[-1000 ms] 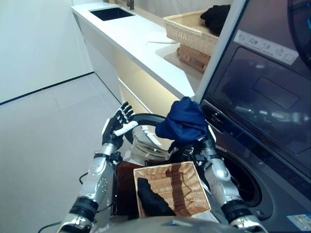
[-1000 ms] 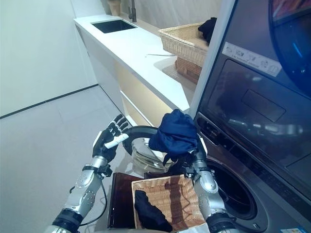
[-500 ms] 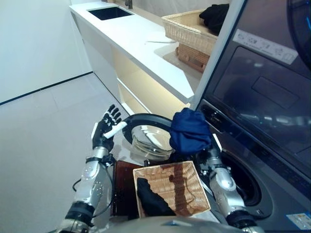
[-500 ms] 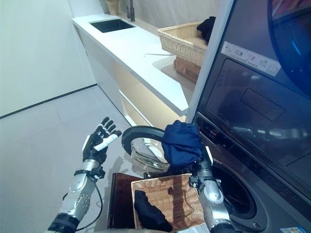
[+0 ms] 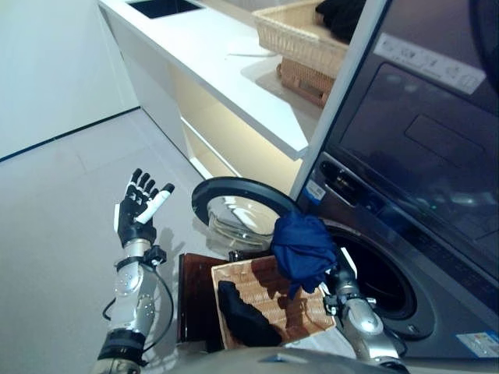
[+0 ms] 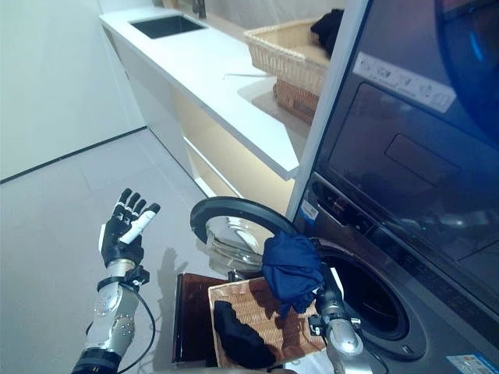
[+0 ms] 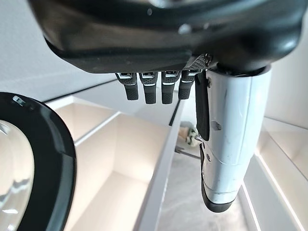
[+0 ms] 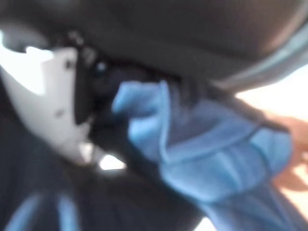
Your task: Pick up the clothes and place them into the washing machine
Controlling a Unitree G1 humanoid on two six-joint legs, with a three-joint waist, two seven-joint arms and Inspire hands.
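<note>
blue cloth (image 5: pixel 304 248): bunched, pinched in the right hand (image 5: pixel 334 279), hanging over the basket's (image 5: pixel 238 278) 1 o'clock corner, just at the drum opening (image 5: pixel 380 276). right wrist view shows the cloth pressed against the white thumb. black cloth (image 5: pixel 243 314): lying in the basket, 7 o'clock corner. basket: wicker, on a dark tray (image 5: pixel 192 296). washer door (image 5: pixel 234 210): swung wide at 11 o'clock of the basket. left hand (image 5: pixel 137 208): raised at 9 o'clock, fingers spread straight, holding nothing. counter (image 5: pixel 218 70): white, at 12 o'clock, bearing a second basket (image 5: pixel 300 27) with dark cloth (image 5: pixel 339 12).
</note>
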